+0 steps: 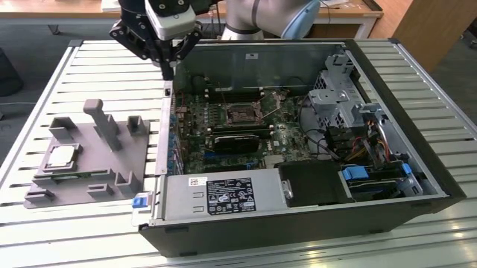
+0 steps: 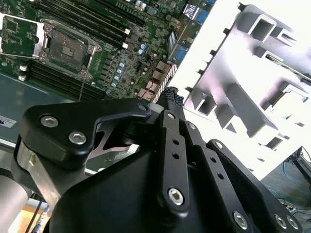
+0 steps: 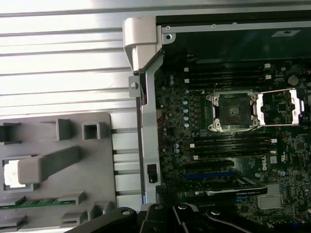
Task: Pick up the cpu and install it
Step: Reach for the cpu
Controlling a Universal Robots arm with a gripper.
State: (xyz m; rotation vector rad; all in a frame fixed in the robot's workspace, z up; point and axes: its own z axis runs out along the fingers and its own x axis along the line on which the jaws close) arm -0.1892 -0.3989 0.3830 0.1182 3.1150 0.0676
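Nearest sits the open computer case (image 1: 298,234) on the slatted desk (image 1: 44,223). At far left, the cpu (image 1: 61,156) lies flat in the grey fixture (image 1: 111,162). Rightward, the tool (image 1: 167,75) hangs closed and empty above the case's left wall, with the bare socket (image 1: 242,114) to its right.

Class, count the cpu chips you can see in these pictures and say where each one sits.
1. The cpu lies flat in the grey fixture at the exterior view's left, outside the computer case. The motherboard socket looks empty.
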